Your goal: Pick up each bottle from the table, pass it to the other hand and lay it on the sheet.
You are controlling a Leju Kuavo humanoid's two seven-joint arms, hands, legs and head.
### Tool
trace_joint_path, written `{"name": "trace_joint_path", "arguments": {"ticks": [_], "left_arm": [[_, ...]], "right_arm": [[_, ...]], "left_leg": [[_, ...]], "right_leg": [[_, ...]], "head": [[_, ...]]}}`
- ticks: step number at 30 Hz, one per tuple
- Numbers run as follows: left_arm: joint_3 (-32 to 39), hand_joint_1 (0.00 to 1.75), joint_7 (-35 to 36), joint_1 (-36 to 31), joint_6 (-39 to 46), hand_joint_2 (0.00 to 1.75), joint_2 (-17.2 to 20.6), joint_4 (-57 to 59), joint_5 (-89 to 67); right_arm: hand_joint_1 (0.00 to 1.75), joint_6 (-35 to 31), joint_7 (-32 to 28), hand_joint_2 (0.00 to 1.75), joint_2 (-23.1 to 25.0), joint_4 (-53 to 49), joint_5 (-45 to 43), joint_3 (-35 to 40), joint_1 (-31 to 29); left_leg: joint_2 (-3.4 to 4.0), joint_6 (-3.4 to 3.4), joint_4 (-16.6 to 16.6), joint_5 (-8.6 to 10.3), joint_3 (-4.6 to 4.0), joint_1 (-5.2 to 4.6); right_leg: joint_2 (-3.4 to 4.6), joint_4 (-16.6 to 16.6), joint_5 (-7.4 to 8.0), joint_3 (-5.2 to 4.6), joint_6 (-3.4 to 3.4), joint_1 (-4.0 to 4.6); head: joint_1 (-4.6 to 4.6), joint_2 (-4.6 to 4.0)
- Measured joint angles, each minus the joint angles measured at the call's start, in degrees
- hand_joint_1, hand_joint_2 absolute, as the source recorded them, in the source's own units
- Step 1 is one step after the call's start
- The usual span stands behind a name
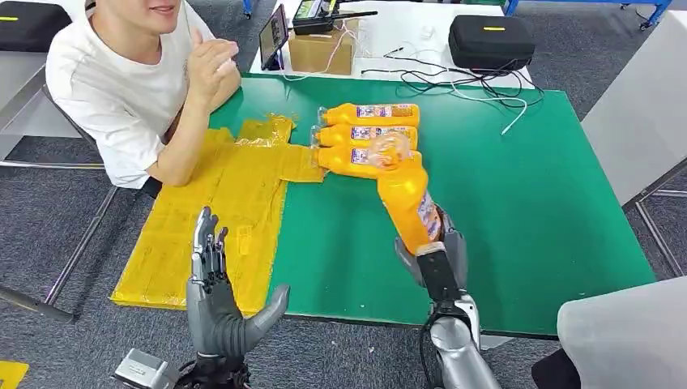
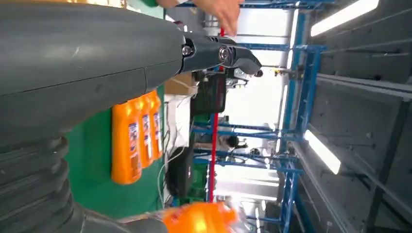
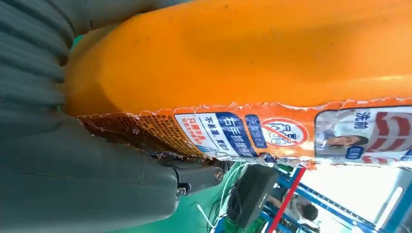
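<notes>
We have the right hand (image 1: 433, 255) wrapped around the base of an orange bottle (image 1: 405, 198), lifted above the green table (image 1: 526, 211) with its clear cap end tilted up and away from the palm, toward the three bottles (image 1: 369, 138) lying in a row just beyond it. Our left hand (image 1: 215, 296) holds nothing; it stands upright, fingers apart and thumb out, well apart from the held bottle and over the near edge of the yellow sheet (image 1: 211, 219). The handover is our main worry: the grip sits low on a tall bottle, so the top could swing or slip as we carry it across, and a loose catch by the left hand would drop it on the table. The cap is well above the lying row and clear of it. A person (image 1: 121, 81) leans an arm on the sheet beyond our left hand, so we judge the laying spot is partly crowded.
</notes>
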Motion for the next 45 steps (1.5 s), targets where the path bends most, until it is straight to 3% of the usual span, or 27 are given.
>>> {"name": "trace_joint_path", "arguments": {"ticks": [5, 7, 9, 11, 19, 29, 30, 31, 38, 39, 40, 41, 42, 44, 45], "left_arm": [[-0.02, 0.00, 0.00, 0.00, -0.04, 1.75, 0.04, 0.02, 0.07], [-0.13, 0.00, 0.26, 0.00, -1.11, 1.75, 0.24, 0.44, 1.39], [-0.42, 0.00, 3.15, -0.55, -5.62, 1.75, 0.52, 4.16, 5.38], [-0.66, 0.00, 4.85, -1.15, -8.31, 1.75, 0.52, 6.52, 7.41], [-0.53, 0.00, 5.16, -2.09, -9.84, 1.75, 0.53, 9.05, 9.07], [0.70, 0.00, 5.88, -1.99, -15.83, 1.75, 0.52, 8.15, 14.91], [0.88, 0.40, 5.88, -1.93, -16.37, 1.75, 0.52, 7.93, 15.43], [1.11, 1.71, 6.03, -1.85, -16.67, 1.75, 0.52, 7.74, 15.91], [3.11, 1.75, 7.87, -1.60, -18.56, 1.75, 0.39, 7.65, 18.91], [3.21, 1.75, 7.91, -1.58, -18.56, 1.75, 0.39, 7.65, 18.97], [3.28, 1.75, 7.91, -1.56, -18.62, 1.75, 0.39, 7.65, 19.04], [3.34, 1.75, 7.91, -1.53, -18.78, 1.75, 0.39, 7.65, 19.33], [3.54, 1.75, 8.04, -1.48, -19.21, 1.75, 0.39, 7.65, 19.81], [4.05, 1.75, 8.26, -1.40, -20.24, 1.75, 0.37, 7.67, 20.68], [4.24, 1.75, 8.35, -1.39, -20.70, 1.75, 0.37, 7.67, 20.72]], "right_arm": [[1.75, 0.35, 0.02, 1.75, 0.00, -0.21, 0.02, 0.00, 0.14], [1.75, 4.04, 0.42, 1.75, 0.00, -2.45, 1.01, 0.85, 1.26], [1.75, 10.21, 2.62, 1.75, -0.26, -4.01, 7.27, 8.49, 1.88], [1.75, 12.43, 2.84, 1.75, -0.26, -4.01, 9.97, 13.47, 1.70], [1.75, 12.49, 2.86, 1.75, 0.28, -2.80, 12.37, 23.87, 1.34], [1.75, 12.30, 2.05, 1.75, 0.70, -0.55, 10.47, 28.09, 0.58], [1.75, 12.40, 2.05, 1.75, 0.74, -0.16, 10.43, 28.48, 0.33], [1.75, 12.53, 2.05, 1.75, 0.74, 0.27, 10.30, 28.70, 0.03], [1.75, 13.61, 2.05, 1.75, 0.74, 3.47, 9.49, 30.14, -2.46], [1.59, 13.63, 2.05, 1.75, 0.74, 3.73, 9.49, 30.23, -2.64], [1.17, 13.69, 2.01, 1.75, 0.74, 3.97, 9.46, 30.32, -2.81], [1.17, 13.74, 1.97, 1.75, 0.74, 4.28, 9.42, 30.45, -3.02], [0.02, 13.78, 1.97, 1.75, 0.74, 4.63, 9.40, 30.58, -3.27], [0.00, 13.83, 1.94, 1.75, 0.74, 5.20, 9.38, 30.86, -3.67], [0.00, 13.96, 1.92, 0.00, 0.77, 5.44, 9.38, 31.04, -3.77]], "left_leg": [[0.01, 0.00, 0.00, 0.00, 0.00, 0.00], [0.06, 0.00, 0.00, 0.00, 0.01, 0.01], [0.04, 0.00, 0.00, 0.01, 0.01, 0.01], [0.08, 0.00, 0.00, 0.01, 0.00, 0.01], [0.06, -0.01, -0.01, 0.00, 0.00, 0.01], [0.05, 0.00, 0.00, 0.01, 0.00, 0.01], [0.05, 0.00, 0.00, 0.01, 0.00, 0.01], [0.04, 0.00, 0.00, 0.01, 0.00, 0.01], [0.06, -0.01, 0.00, 0.01, 0.01, 0.01], [0.05, -0.01, 0.00, 0.01, 0.01, 0.01], [0.05, -0.01, 0.00, 0.01, 0.01, 0.01], [0.05, -0.01, 0.00, 0.01, 0.01, 0.01], [0.07, -0.01, 0.00, 0.01, 0.01, 0.01], [0.07, -0.01, 0.00, 0.01, 0.01, 0.01], [0.06, -0.01, 0.00, 0.01, 0.01, 0.01]], "right_leg": [[0.00, 0.00, 0.00, 0.00, 0.00, 0.00], [0.00, 0.00, 0.00, 0.00, 0.00, 0.00], [0.01, 0.01, 0.00, 0.01, 0.00, 0.00], [0.02, 0.01, 0.00, 0.01, 0.00, 0.00], [0.01, 0.01, -0.01, -0.01, -0.01, 0.00], [0.01, 0.01, 0.00, 0.00, -0.01, -0.01], [0.01, 0.01, 0.00, 0.00, -0.01, 0.00], [0.01, 0.01, 0.00, 0.00, -0.01, 0.00], [0.01, 0.01, 0.00, -0.01, -0.01, 0.00], [0.01, 0.01, 0.00, -0.01, -0.01, 0.00], [0.01, 0.01, 0.00, -0.01, -0.01, -0.01], [0.01, 0.01, 0.00, -0.01, -0.01, -0.01], [0.01, 0.01, 0.00, -0.01, -0.01, -0.01], [0.02, 0.01, 0.00, -0.03, -0.01, -0.01], [0.01, 0.01, 0.00, -0.02, -0.01, -0.01]], "head": [[0.00, 0.00], [0.00, 0.00], [0.00, 0.00], [0.02, 0.00], [0.00, 0.00], [0.00, 0.02], [0.00, 0.02], [0.02, 0.00], [0.00, 0.00], [0.02, 0.00], [0.00, 0.00], [0.00, 0.00], [0.00, 0.02], [0.00, 0.00], [0.00, 0.00]]}}
